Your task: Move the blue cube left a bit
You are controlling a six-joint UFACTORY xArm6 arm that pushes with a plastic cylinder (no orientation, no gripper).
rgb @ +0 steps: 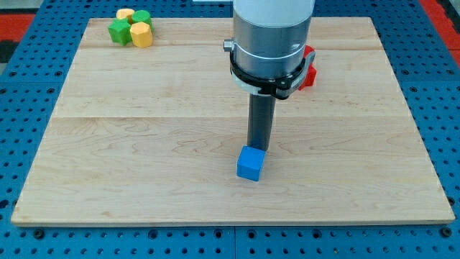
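Nearest the view's bottom, the blue cube [250, 163] sat on the wooden worktop [144, 158], a little right of the view's centre and well apart from every other block. Just behind it, my tip [258, 148] rested at the cube's upper edge, touching it or very nearly so, on the side toward the view's top. No pincer was fitted to the arm, only the straight dark rod [259, 122], so no spread or pinch could be told. Above the rod, the grey and white arm body [271, 39] hid part of a red block [308, 68] near the view's top right; its shape could not be made out. Farthest off, at the view's top left corner, two green blocks [119, 31] and two yellow blocks [141, 34] stood clustered, touching one another. No writing or label could be read anywhere, and no container was on the worktop.
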